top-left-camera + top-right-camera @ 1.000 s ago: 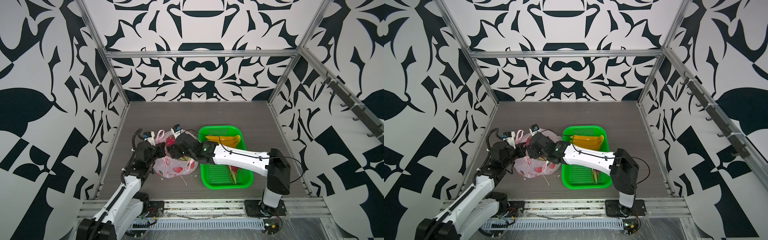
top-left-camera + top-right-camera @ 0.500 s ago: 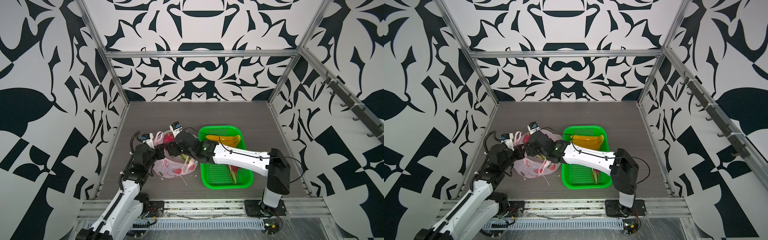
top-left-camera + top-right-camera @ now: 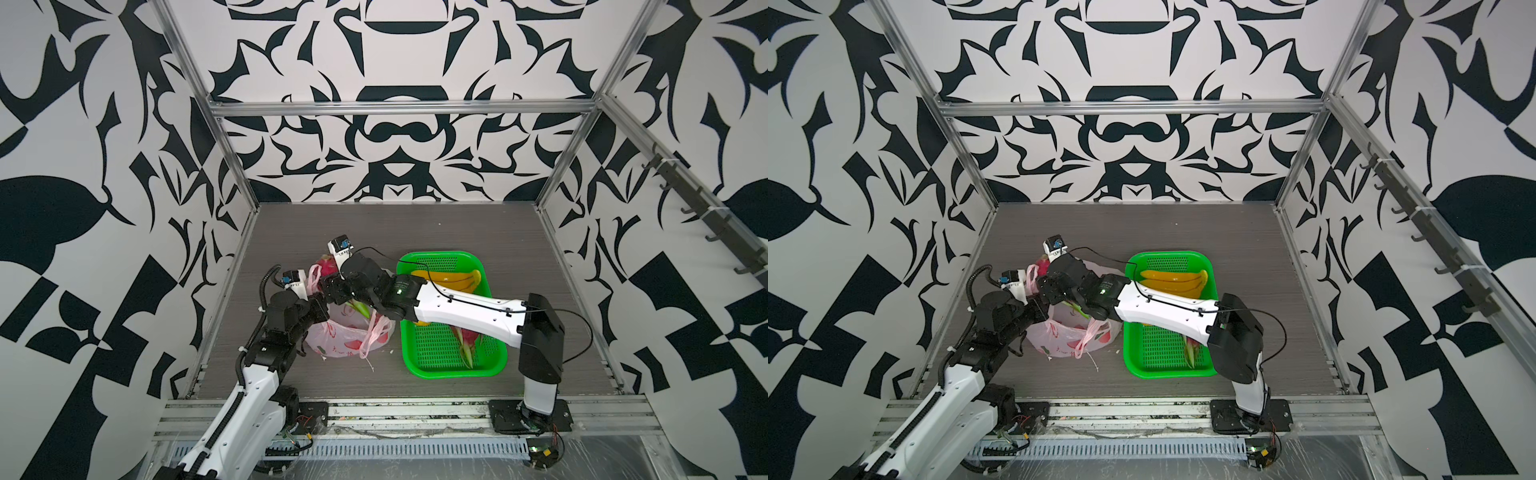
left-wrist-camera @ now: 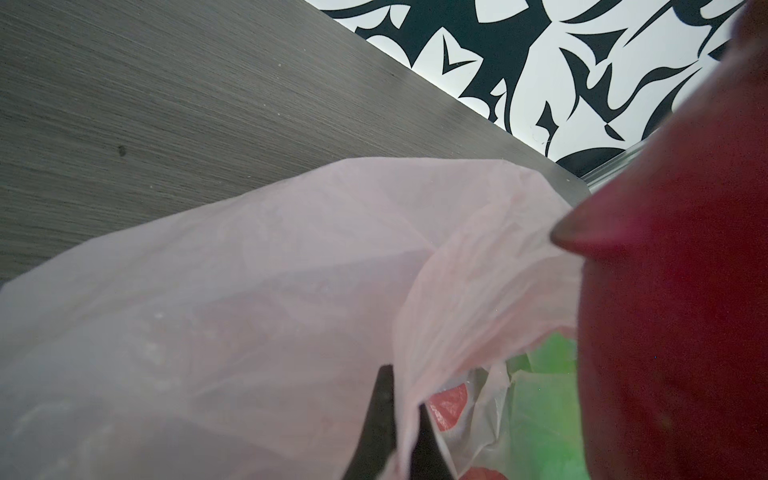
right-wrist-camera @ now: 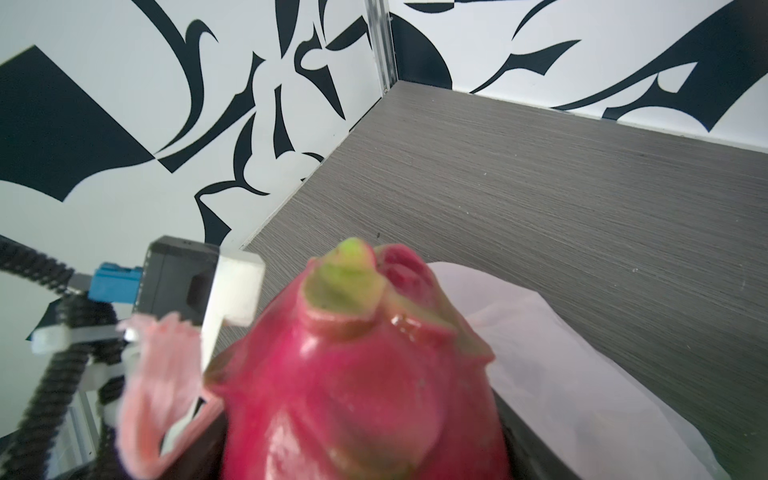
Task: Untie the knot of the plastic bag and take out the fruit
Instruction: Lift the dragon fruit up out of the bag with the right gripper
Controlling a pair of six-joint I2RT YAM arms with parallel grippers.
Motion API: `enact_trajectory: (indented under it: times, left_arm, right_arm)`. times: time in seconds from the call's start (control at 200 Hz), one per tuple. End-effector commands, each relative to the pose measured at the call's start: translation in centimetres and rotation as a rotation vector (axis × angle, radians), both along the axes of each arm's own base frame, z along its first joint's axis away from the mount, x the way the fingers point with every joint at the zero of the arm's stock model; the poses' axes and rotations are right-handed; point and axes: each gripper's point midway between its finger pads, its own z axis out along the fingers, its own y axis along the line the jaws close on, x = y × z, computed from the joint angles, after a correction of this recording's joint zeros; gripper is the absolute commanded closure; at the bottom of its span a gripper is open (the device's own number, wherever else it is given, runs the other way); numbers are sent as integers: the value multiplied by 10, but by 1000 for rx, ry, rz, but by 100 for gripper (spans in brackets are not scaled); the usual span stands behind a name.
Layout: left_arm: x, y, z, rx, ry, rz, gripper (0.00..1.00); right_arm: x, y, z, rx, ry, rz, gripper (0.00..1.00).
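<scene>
Grey table is walled in black and white. The knot looks undone; the plastic bag is pinched by the closed left gripper. Bananas and one dragon fruit are laid in the green basket. A second dragon fruit is held by the right gripper above the bag, not yet put in

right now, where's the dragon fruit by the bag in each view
in a top view: dragon fruit left of the basket, over the bag
in a top view: dragon fruit, same place
left wrist: dragon fruit, blurred dark red, beside bag
right wrist: dragon fruit fills the foreground
landmark: bag
</scene>
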Motion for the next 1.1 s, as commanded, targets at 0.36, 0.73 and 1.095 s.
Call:
enact_trajectory:
  times: [0.36,0.73,1.095]
  left_arm:
    - [-5,4,-3,0,-2,15,100]
    - [-5,3,-5,-2,3,14,100]
    - [-2,1,-6,-5,3,6,100]
  right_arm:
    - [20,2,73,114,-128,-36,82]
    - [31,-11,92,82,-206,-89,82]
    - [44,-44,104,69,-235,-180,82]
